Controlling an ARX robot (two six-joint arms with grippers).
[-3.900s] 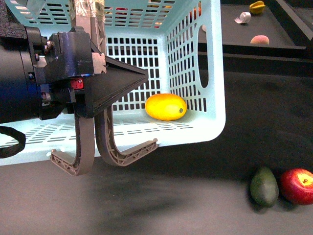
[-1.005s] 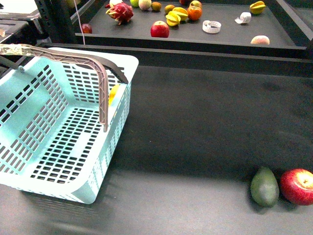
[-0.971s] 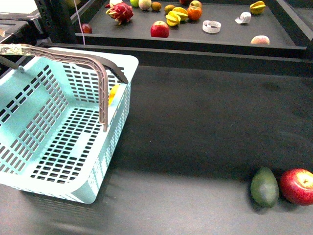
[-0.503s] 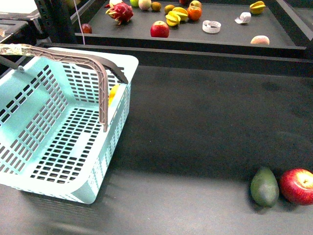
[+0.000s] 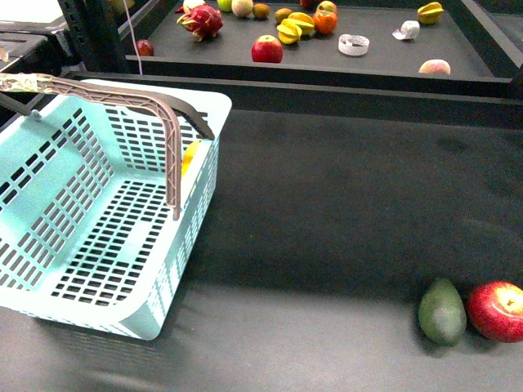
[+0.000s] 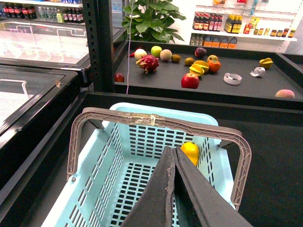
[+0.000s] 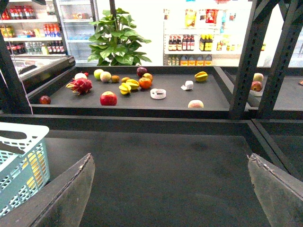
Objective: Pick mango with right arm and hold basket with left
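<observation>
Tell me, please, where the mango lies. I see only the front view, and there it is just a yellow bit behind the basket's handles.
Observer: In the left wrist view the mango lies inside the basket, close to one of its slotted walls.
Operator: Is the left pincer on the handles?
Observer: No. The left pincer is shut, its jaws pressed together with nothing between them. The handles stand upright beyond its tip.
Operator: And the right pincer?
Observer: The right pincer is open wide and empty, over the dark table.
</observation>
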